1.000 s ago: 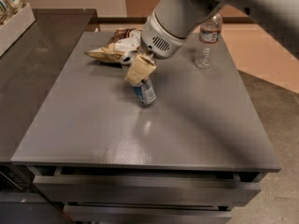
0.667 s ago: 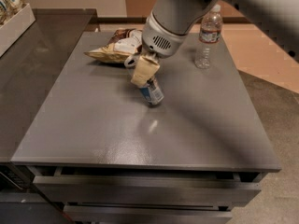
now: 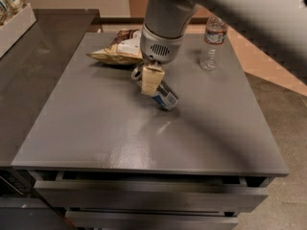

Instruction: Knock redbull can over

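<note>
I am hanging my gripper (image 3: 152,78) low over the table (image 3: 96,128), a little toward 12 o'clock from its middle, with my arm coming in from 1 o'clock. The can (image 3: 164,96) is lying tipped far over on the tabletop, right under and against the gripper. Its long axis is running from 10 o'clock to 4 o'clock, and its free end is pointing at 4 o'clock and sitting on the surface. Its other end, the top, is showing at the gripper's left. I cannot tell whether my jaws are parted or closed, or whether they are gripping anything. A bag (image 3: 117,51) is lying near the can at 11 o'clock, and a bottle (image 3: 212,42) is standing upright well apart at 1 o'clock.
</note>
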Available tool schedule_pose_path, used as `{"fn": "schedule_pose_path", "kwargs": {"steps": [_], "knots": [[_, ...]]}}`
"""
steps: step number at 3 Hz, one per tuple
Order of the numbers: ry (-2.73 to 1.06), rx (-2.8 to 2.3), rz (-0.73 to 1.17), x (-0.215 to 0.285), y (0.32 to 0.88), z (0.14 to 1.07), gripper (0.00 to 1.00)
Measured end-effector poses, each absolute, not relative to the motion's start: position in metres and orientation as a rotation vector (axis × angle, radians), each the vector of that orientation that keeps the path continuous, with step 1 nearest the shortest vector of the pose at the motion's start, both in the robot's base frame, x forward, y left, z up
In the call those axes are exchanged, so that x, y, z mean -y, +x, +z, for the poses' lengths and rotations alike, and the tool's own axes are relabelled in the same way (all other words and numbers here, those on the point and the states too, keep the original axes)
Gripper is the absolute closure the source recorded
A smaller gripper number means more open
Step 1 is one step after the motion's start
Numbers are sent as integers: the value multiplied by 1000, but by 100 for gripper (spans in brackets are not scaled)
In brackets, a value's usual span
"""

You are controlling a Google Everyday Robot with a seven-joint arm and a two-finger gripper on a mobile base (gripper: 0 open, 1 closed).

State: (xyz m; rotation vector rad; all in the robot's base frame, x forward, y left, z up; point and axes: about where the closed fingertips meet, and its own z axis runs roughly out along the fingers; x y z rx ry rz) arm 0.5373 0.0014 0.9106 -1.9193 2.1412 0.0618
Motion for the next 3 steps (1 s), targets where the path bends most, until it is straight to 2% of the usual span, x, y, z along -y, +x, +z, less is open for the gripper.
{"fn": "schedule_pose_path", "kwargs": {"steps": [2,3], "knots": [[-2082,-2140,-123,-8,533,895,15],[-2078,-2135,-126,-9,535,895,0]]}}
